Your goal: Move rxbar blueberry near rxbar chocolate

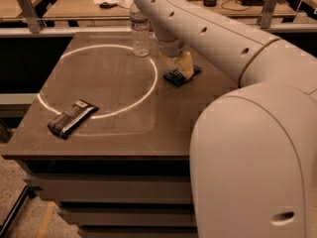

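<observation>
1. Now the gripper (182, 67) hangs low over the far right part of the table (124, 138), right at the blueberry bar (174, 77); I cannot tell whether it grips the bar.
2. That bar is just outside the bright ring (148, 90), near a bottle (140, 31).
3. The chocolate bar (73, 118) lies front left, across the ring's line, well apart from the blueberry bar.

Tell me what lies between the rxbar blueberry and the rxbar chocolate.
Camera view: only bare table, crossed by the light ring, separates the rxbar blueberry from the rxbar chocolate. The gripper is at the blueberry bar.
</observation>
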Controlling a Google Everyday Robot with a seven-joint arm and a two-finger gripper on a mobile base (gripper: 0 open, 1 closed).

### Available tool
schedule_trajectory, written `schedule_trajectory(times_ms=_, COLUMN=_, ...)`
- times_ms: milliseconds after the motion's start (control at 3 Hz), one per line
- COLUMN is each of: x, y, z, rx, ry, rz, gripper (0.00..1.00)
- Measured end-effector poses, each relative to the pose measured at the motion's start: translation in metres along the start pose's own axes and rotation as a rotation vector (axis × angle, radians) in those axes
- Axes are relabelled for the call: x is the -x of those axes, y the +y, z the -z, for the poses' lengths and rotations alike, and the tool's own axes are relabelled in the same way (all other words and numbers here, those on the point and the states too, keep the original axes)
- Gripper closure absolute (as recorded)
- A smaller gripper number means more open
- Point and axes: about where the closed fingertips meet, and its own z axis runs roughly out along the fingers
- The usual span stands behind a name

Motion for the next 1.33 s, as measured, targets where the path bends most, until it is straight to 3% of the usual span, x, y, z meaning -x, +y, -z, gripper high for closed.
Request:
schedule_trajectory(times_ms=333, x=0.001, y=-0.005, z=0.009, rx=-0.047, ry=-0.034, rz=-0.016, gripper=1.0)
schedule_trajectory(times_ms=667, x=0.002, y=-0.007, z=0.022, rx=-0.131, ry=-0.125, rz=-0.037, gripper=1.0)
schedule_trajectory(times_ms=1000, x=0.028, y=-0.008, z=0.052, rx=-0.256, ry=-0.252, rz=-0.011, gripper=1.0)
schedule_trajectory(times_ms=1333, x=0.063, y=-0.004, z=0.07, rx=-0.291, ry=-0.289, rz=0.051, gripper=1.0)
